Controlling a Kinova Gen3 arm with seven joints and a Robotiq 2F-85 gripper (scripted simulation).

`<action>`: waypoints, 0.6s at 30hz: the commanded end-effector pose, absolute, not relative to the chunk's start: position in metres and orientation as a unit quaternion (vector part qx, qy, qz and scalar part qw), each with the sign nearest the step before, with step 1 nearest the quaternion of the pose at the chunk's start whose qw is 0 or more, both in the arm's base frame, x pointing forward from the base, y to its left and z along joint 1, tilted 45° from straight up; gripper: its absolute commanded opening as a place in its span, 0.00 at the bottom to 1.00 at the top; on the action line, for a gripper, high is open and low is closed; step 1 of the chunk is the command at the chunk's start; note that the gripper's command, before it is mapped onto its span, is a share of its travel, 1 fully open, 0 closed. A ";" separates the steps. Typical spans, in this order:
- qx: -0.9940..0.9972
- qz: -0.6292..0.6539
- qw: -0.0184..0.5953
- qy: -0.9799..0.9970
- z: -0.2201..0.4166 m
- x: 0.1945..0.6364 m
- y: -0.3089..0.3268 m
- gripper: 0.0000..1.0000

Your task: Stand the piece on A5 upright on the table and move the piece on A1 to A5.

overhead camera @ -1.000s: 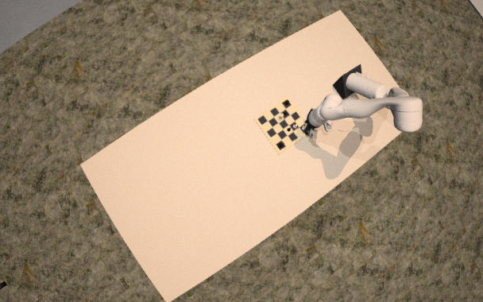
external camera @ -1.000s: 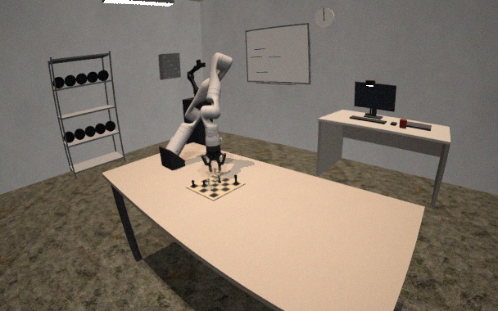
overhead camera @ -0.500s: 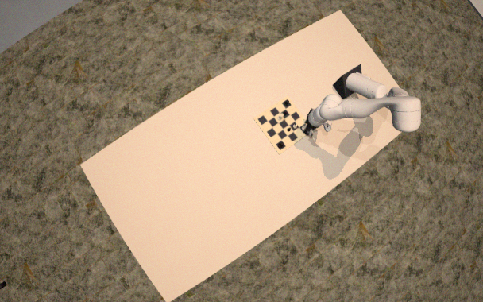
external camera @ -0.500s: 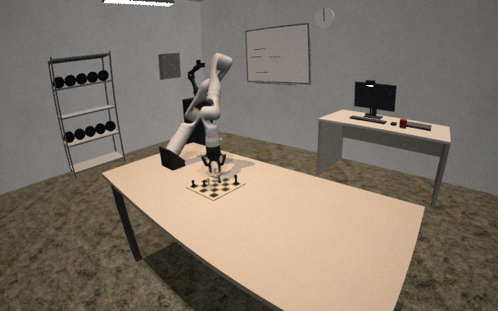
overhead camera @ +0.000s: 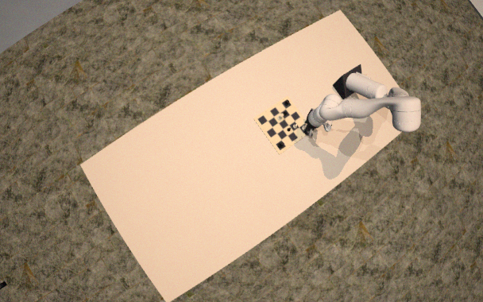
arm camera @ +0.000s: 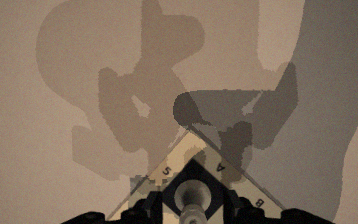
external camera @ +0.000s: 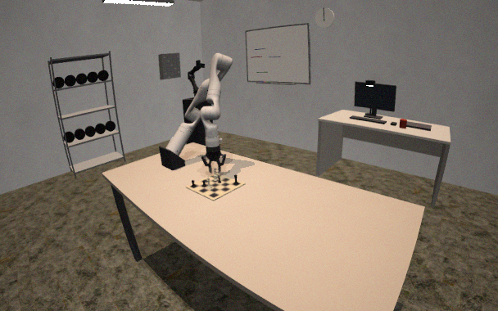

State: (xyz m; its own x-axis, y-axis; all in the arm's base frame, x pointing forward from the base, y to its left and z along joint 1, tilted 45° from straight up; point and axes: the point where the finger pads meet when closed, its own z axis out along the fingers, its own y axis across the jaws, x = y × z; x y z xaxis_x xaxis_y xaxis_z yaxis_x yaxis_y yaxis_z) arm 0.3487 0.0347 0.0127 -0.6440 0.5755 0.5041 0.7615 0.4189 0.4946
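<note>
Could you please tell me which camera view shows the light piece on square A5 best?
The wrist view: the light piece stands on the dark corner square beside the printed A and 5, between the gripper fingers. The top view hides it under the wrist; the exterior view shows it as a tiny pale shape.
</note>
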 end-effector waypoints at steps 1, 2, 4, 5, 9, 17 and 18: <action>-0.402 -0.359 0.129 -0.832 0.013 0.349 0.034 0.41; -0.402 -0.359 0.129 -0.832 0.013 0.349 0.034 0.41; -0.402 -0.359 0.129 -0.832 0.013 0.349 0.034 0.41; -0.402 -0.359 0.129 -0.832 0.013 0.349 0.034 0.41; -0.402 -0.359 0.129 -0.832 0.013 0.349 0.034 0.41; -0.402 -0.359 0.129 -0.832 0.013 0.349 0.034 0.00; -0.402 -0.359 0.129 -0.832 0.013 0.349 0.034 0.00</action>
